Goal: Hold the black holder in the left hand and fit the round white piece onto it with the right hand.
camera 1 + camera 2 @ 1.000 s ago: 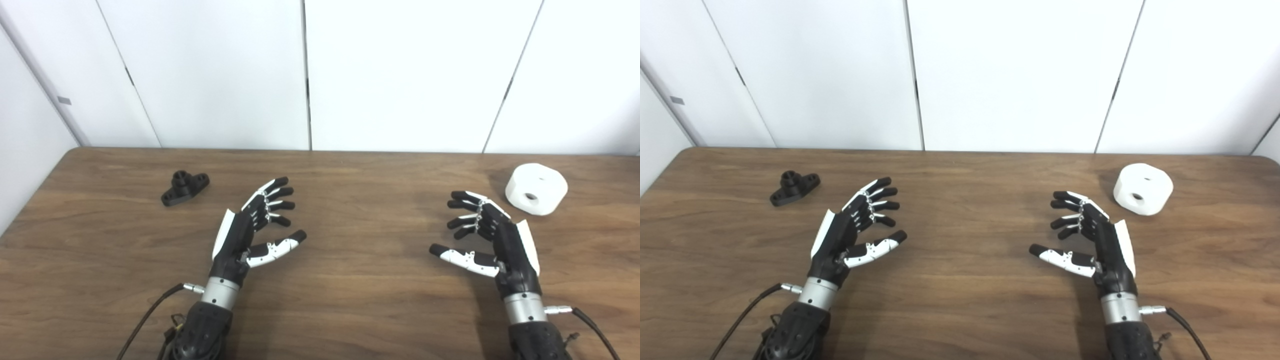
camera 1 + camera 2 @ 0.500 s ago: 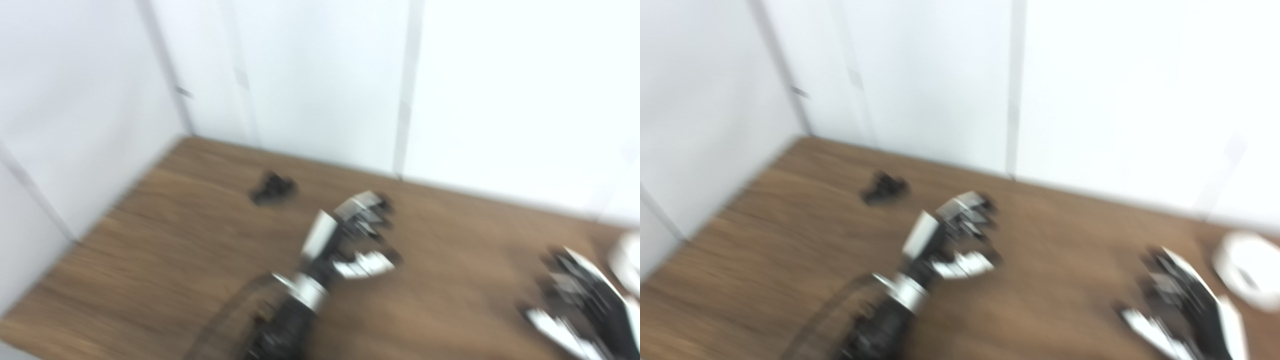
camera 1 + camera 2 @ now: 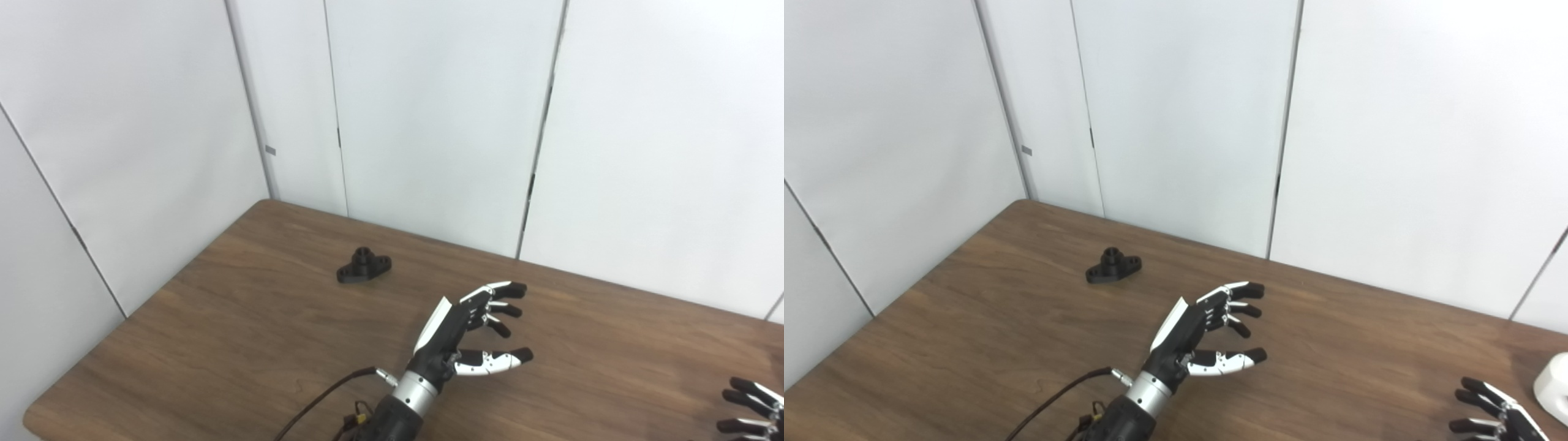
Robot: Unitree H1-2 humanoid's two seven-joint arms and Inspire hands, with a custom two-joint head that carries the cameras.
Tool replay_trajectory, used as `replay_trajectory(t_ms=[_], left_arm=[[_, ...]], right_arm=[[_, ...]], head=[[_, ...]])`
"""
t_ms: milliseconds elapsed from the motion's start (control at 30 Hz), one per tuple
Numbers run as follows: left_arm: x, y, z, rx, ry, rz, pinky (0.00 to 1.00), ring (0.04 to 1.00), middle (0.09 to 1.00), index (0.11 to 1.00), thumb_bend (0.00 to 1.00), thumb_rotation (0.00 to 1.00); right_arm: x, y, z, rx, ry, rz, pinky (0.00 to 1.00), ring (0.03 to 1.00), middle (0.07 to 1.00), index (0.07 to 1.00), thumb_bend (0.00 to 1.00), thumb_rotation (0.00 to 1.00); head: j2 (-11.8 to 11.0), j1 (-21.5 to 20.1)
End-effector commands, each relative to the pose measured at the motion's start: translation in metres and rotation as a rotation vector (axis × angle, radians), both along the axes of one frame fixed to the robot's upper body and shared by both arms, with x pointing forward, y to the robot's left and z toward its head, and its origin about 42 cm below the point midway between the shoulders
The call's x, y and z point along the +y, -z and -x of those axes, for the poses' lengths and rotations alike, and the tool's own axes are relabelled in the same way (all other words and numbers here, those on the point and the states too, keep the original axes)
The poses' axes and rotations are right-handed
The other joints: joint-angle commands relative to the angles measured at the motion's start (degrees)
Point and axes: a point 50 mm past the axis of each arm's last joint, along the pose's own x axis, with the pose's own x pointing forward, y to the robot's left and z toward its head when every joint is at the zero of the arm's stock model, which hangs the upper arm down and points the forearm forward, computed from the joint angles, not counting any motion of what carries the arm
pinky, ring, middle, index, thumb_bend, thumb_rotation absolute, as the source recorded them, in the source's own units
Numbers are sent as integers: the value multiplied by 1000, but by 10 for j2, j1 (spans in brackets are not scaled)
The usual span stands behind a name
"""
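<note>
Nothing is held: the left hand (image 3: pixel 468 334) is spread and empty above the brown wooden table (image 3: pixel 245 343), and the right hand (image 3: pixel 1494 413), of which only splayed fingertips are seen, grips nothing. The small black flanged holder (image 3: pixel 364 267) lies well apart, up-left of the left hand. Being low, it could be nudged away by a shallow grasp. Its long axis is set left-right, slightly tilted; its boss points upward. The round white plastic piece (image 3: pixel 1554 387) is cut off at the right edge.

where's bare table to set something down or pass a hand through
Bare wood runs between the black holder and the left robot hand, and from that hand across to the right robot hand. The near left corner is bare too. Tightest spot: beside the round white piece at the right edge.
</note>
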Motion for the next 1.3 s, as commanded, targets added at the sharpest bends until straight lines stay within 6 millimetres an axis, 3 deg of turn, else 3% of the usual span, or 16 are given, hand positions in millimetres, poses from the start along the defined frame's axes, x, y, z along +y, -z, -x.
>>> replay_trajectory(t_ms=[0,167,300,400,500,733,967,1033,1267], left_arm=[[2,4,3,-12,-22,-36,595,752,794,770,669,0],[14,-18,-3,-50,-9,-162,567,717,758,735,725,0],[35,-45,-11,-59,-60,-324,595,714,732,677,706,14],[49,-64,-16,-75,-92,-385,674,735,728,672,714,3],[65,-80,-20,-76,-108,-407,581,710,721,671,713,0],[109,-105,-18,-92,-185,-432,566,704,755,736,729,0],[145,-132,-16,-145,-335,-477,624,749,773,740,766,0],[155,-138,-16,-153,-378,-511,663,772,783,734,776,0],[184,-154,-21,-142,-507,-590,763,846,835,709,775,14]], right_arm=[[0,-14,-3,-58,-9,8,438,555,711,738,638,0],[0,-15,-4,-60,-14,8,442,555,709,737,644,0],[0,-16,-5,-58,-15,13,436,549,702,729,654,0],[-1,-17,-6,-58,-19,6,429,542,697,723,655,0],[-2,-19,-6,-56,-17,-1,427,540,694,720,654,0],[-3,-20,-6,-53,-20,5,428,543,697,721,644,0],[-4,-23,-5,-56,-16,17,427,539,699,723,637,0],[-4,-24,-5,-57,-17,19,426,479,700,724,538,0],[-3,-26,-3,-61,-16,16,425,463,698,725,511,0]], head=[[1,0],[5,0],[6,0],[6,2],[8,5],[10,10],[11,13],[11,13],[15,12]])
